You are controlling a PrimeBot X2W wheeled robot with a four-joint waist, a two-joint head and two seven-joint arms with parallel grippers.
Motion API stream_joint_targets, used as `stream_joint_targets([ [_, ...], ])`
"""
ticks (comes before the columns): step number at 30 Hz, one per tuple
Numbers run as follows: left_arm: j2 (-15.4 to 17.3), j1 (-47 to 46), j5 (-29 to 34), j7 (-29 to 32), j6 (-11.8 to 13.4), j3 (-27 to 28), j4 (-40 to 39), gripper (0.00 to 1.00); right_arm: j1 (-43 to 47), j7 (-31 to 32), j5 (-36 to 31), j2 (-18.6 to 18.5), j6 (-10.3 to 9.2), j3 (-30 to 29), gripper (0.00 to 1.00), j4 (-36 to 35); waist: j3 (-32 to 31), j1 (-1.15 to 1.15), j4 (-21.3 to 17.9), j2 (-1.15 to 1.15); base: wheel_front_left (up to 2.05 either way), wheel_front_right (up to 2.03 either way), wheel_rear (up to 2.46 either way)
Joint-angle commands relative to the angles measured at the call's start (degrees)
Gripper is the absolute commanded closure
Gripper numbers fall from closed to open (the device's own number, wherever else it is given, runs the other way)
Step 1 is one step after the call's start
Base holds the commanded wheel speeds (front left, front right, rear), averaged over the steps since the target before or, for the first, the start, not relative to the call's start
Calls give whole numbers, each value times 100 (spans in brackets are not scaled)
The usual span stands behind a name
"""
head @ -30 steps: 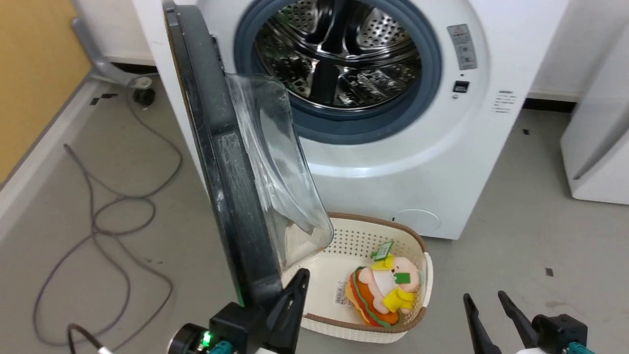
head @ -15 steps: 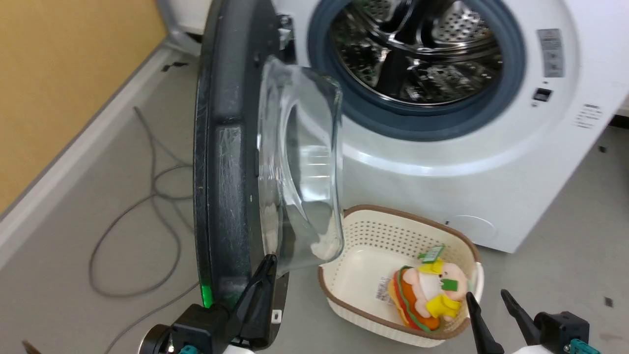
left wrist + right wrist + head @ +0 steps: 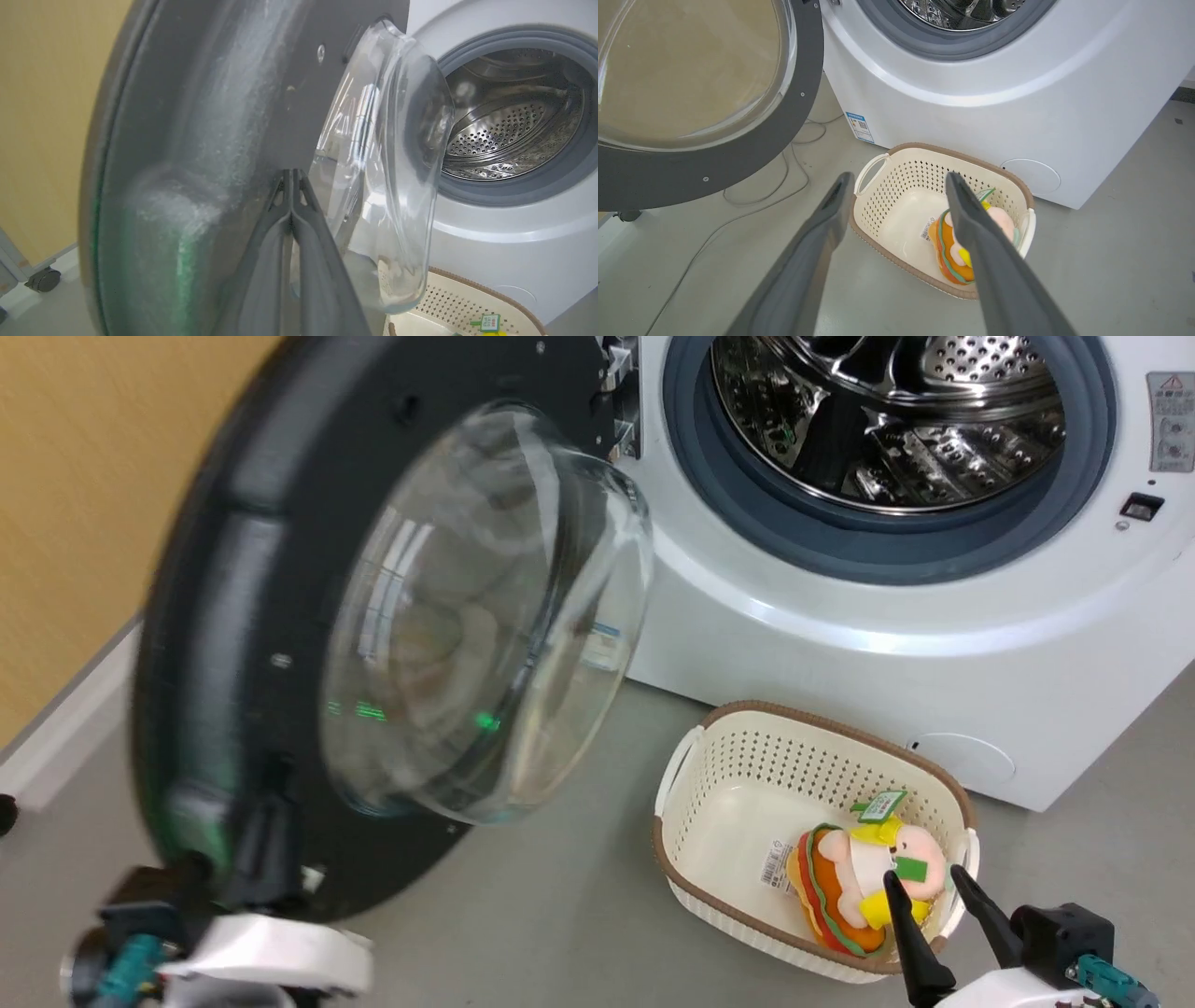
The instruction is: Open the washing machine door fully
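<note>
We should push the door (image 3: 224,579) steadily wider with our left end effector (image 3: 292,173), fingers together; our right end effector (image 3: 899,178) idles, fingers apart.

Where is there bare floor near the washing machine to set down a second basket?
Bare grey floor lies between the open washing machine door and the basket; more lies right of the basket, before the washing machine. Crowded: by the door, where a cable runs, and the basket's near end, where a plush toy lies.

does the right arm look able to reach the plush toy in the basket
Probably yes: the right gripper is open and aimed at the plush toy, the basket has no lid, and the washing machine door stands aside.
</note>
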Motion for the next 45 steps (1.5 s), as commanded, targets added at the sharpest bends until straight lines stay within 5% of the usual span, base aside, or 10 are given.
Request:
stream_joint_targets([
  [1, 53, -116, -36, -65, -32, 100, 73, 100, -94, 7, -24, 15, 3, -4, 0, 3, 24, 0, -18, 0, 0, 0, 0],
  [11, 121, -583, -526, -331, -695, 1219, 1267, 100, -171, 118, -152, 15, 3, -96, 0, -96, 162, 0, -163, 0, 0, 0, 0],
  [24, -380, -1187, 61, -340, -1811, 2716, 2503, 100, -168, 233, -262, 15, 3, -105, 0, -218, 182, 0, -308, 0, 0, 0, 0],
  [36, -1246, 84, 893, -341, -2264, 3461, 1844, 100, 66, 45, -168, 15, 3, 179, 0, -206, -406, 0, -674, 0, 0, 0, 0],
  [38, -1462, 448, 1023, -341, -2279, 3492, 1515, 64, 129, 4, -147, 15, 3, 210, 0, -233, -471, 0, -727, 0, 0, 0, 0],
  [41, -1675, 857, 1171, -341, -2313, 3429, 1209, 64, 228, -18, -141, 15, 3, 222, 0, -271, -560, 0, -775, 0, 0, 0, 0],
  [43, -1756, 1037, 1252, -341, -2286, 3360, 1057, 51, 281, -11, -143, 15, 3, 237, 0, -294, -612, 0, -805, 0, 0, 0, 0],
  [45, -1805, 1184, 1339, -318, -2261, 3239, 930, 5, 326, -6, -156, 15, 3, 245, 0, -323, -637, 0, -826, 0, 0, 0, 0],
])
